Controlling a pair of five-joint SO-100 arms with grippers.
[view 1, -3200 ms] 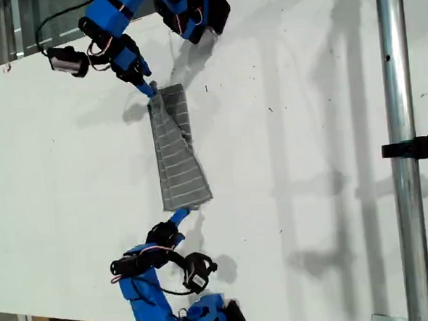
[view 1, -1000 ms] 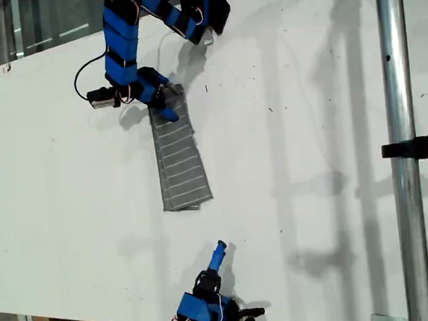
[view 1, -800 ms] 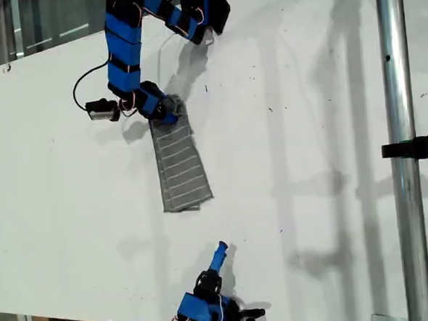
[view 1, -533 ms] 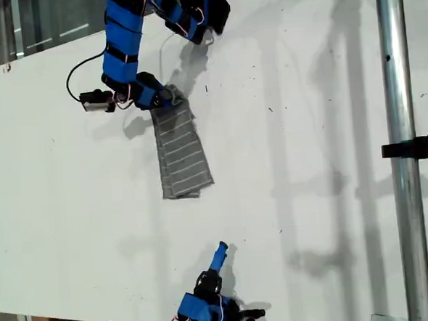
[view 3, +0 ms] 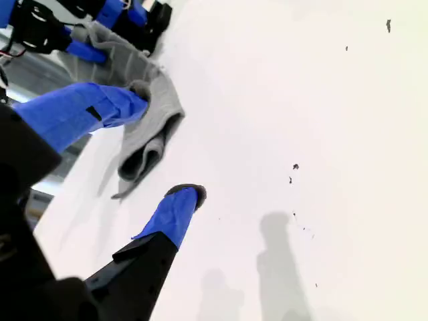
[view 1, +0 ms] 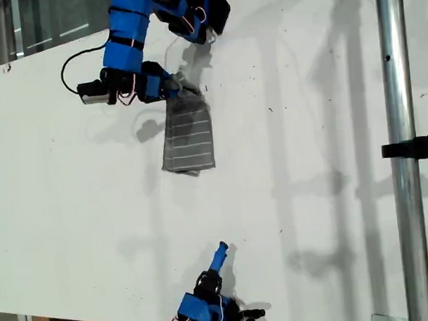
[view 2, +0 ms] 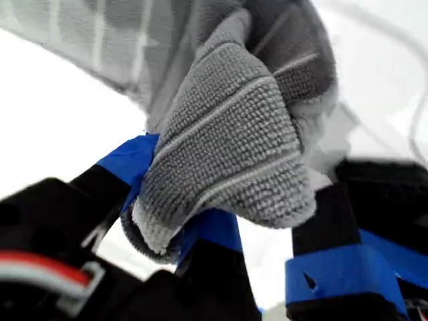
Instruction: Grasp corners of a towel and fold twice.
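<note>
The towel [view 1: 189,139] lay folded into a narrow grey strip near the far edge of the bench [view 1: 312,220], toward the top of the exterior view, its upper end lifted and bunched. My first gripper [view 1: 175,90] had that bunched end clamped; in the first wrist view the blue-taped fingers [view 2: 207,231] were pressed tight into a thick wad of looped, terry-like cloth [view 2: 227,147] crossed by thin white stripes. Which corners sat inside that wad I could not tell. The free end of the strip rested flat on the bench, its stripes running across it.

The bench was a plain white board, matte, flecked with a few small dark specks [view 1: 272,110] and crossed by soft shadows. A shiny metal pole [view 1: 402,149] stood upright at the exterior view's right, with a black clamp [view 1: 417,148] on it.

My second gripper [view 1: 221,249] sat at the near edge of the bench, well apart from the towel, its blue fingers [view 3: 170,214] spread wide with nothing between them. From the second wrist view the towel [view 3: 144,127] showed as a rumpled grey fold beyond those fingers.
</note>
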